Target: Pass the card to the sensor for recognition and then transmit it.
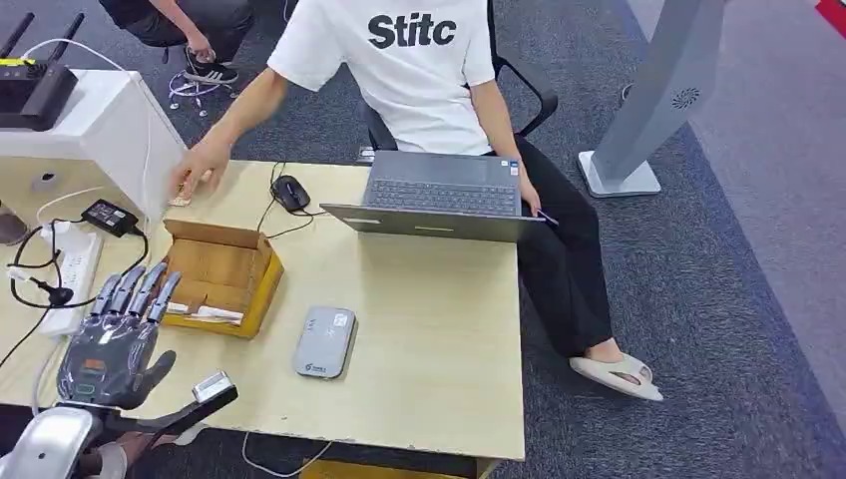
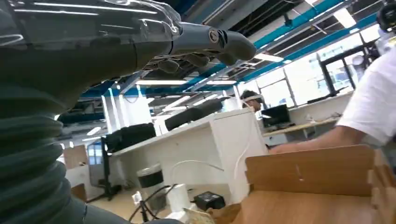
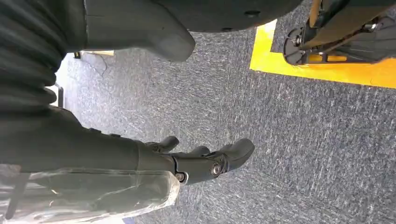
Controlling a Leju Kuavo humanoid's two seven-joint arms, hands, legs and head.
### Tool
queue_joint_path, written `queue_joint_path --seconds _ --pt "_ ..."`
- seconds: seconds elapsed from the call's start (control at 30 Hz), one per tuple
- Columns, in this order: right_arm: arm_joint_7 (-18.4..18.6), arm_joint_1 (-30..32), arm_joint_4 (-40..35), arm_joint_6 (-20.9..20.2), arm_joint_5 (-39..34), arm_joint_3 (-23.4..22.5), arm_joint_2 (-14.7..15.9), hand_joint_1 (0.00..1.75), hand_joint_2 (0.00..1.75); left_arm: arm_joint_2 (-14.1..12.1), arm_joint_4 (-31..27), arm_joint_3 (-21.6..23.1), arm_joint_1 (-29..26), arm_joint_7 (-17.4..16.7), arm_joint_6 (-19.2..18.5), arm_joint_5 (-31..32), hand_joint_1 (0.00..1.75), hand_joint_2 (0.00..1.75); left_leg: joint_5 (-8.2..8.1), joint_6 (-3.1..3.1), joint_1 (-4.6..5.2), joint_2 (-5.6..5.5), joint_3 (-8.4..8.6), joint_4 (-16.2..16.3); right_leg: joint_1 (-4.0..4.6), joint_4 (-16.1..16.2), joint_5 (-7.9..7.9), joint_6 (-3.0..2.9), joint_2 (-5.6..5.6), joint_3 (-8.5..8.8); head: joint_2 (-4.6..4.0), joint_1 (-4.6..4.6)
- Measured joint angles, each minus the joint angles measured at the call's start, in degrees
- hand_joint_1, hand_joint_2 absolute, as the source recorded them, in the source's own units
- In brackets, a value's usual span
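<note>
My left hand [image 1: 120,334] hovers palm down over the near left part of the worktop [image 1: 439,329], fingers [image 1: 135,289] stretched out and apart, grasping nothing. Their tips reach toward the open box [image 1: 221,274] just beyond, which holds some pale cards [image 1: 205,313] along its near edge. The grey sensor [image 1: 325,341] lies flat on the worktop to the right of the box, apart from it.

My right hand [image 3: 187,161] hangs over grey carpet [image 3: 289,140] (a yellow strip [image 3: 327,70] crosses it), fingers loosely curled with nothing in them.

At the far left corner a person's hand [image 1: 200,165] rests on the worktop on a small card [image 1: 181,200]. A mouse [image 1: 290,192] and a laptop [image 1: 439,195] sit along the far edge, the person seated behind them.
</note>
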State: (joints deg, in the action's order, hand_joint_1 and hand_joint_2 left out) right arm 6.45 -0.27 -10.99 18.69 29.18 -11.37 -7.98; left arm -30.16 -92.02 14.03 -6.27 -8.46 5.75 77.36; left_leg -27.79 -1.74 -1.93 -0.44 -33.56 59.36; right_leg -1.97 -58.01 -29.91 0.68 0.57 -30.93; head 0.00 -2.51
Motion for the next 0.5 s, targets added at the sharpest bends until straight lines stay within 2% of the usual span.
queue_joint_path --seconds 0.17,0.5 --pt "-0.04 0.01 0.00 0.09 0.72 -0.63 -0.31 0.00 1.75 0.63 0.37 -2.56 -2.46 -1.70 0.79 1.33 0.00 1.75 0.00 0.00 0.00 -0.01 0.00 0.00 0.00 0.00 0.00 0.00 -0.01 0.00 0.00 -0.02" --pt "-0.46 0.04 -0.02 0.00 1.73 -1.20 -0.44 0.00 1.75 0.63 1.14 -6.62 -5.22 -1.16 -0.18 0.52 0.00 1.75 0.00 0.00 0.00 -0.05 0.00 -0.01 0.00 0.00 0.00 0.00 -0.04 0.00 0.00 -0.02"
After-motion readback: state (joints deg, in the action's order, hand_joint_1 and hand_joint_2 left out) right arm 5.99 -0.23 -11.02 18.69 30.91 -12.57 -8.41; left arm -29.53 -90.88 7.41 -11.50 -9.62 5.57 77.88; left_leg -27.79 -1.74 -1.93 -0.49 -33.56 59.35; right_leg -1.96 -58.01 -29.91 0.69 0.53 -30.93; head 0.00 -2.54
